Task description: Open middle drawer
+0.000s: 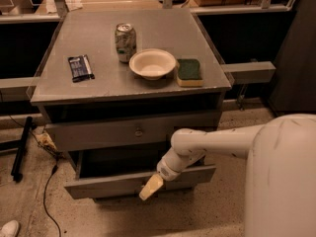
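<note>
The middle drawer (108,185) is the grey drawer front below the knobbed one, and it stands pulled out from the cabinet with its dark inside showing. My gripper (150,186), with a yellowish tip, is at the centre of this drawer front and covers the spot where its knob sits. My white arm (207,144) reaches in from the right. The drawer above (98,133) is closed and its small central knob (138,131) shows. The lowest drawer is hidden beneath the pulled-out one.
On the cabinet top (98,90) stand a soda can (125,42), a white bowl (152,63), a green sponge (189,71) and a dark snack packet (80,67). A cable (47,191) and a black bar (21,147) lie on the floor at left.
</note>
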Motion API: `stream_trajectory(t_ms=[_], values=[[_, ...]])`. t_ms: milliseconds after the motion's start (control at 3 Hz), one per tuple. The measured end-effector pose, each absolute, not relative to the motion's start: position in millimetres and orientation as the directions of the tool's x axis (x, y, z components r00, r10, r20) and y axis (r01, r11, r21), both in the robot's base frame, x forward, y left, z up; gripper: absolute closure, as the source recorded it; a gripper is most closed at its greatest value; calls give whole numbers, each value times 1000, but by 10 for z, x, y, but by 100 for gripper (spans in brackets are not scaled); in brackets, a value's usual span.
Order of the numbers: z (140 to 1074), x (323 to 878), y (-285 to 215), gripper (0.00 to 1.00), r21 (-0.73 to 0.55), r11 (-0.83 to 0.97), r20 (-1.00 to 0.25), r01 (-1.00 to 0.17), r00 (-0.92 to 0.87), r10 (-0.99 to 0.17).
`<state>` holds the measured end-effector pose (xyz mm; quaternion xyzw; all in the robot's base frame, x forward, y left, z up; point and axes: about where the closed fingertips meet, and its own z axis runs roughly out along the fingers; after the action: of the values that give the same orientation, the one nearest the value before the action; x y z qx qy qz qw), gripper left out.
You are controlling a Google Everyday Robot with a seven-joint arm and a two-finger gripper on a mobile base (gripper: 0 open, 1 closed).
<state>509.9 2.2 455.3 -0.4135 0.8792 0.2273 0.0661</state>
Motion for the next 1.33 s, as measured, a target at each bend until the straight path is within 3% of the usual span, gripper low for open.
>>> stream_trajectory(t_ms=[1333], values=[[4568,5109,22,0,362,558,-294,-747,-659,-692]])
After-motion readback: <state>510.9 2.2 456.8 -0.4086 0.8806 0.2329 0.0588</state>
